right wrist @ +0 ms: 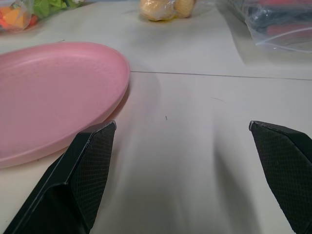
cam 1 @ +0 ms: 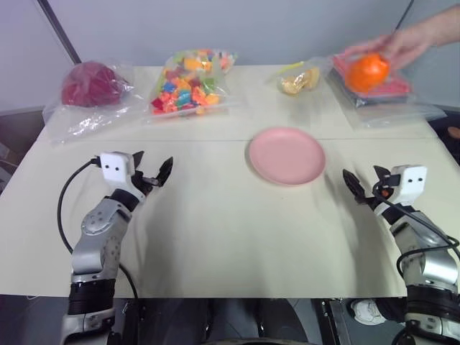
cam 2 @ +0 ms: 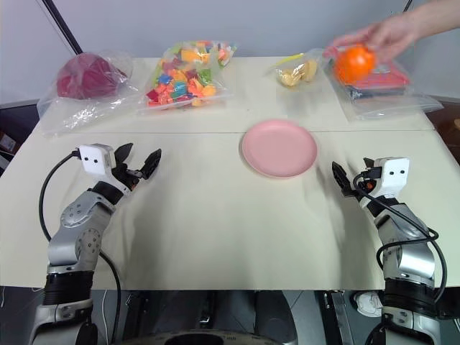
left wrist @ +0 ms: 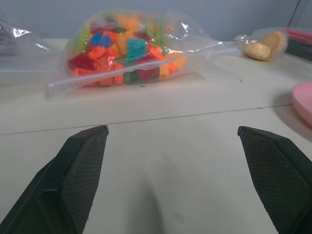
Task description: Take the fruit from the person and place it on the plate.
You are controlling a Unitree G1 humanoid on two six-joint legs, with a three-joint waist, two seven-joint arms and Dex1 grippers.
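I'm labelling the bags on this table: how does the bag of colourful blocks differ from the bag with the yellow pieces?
The bag of colourful blocks is far larger and fuller than the bag with the yellow pieces. The blocks bag holds many small pieces in red, orange, blue and green; the yellow bag holds only a few pale yellow lumps. The blocks bag lies at the far middle of the table, the yellow bag further right, nearer the person's hand. Both are clear plastic.

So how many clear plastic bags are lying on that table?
4, along the far edge: dark red lump far left, colourful blocks, yellow pieces, red-and-dark contents far right beneath the hand.
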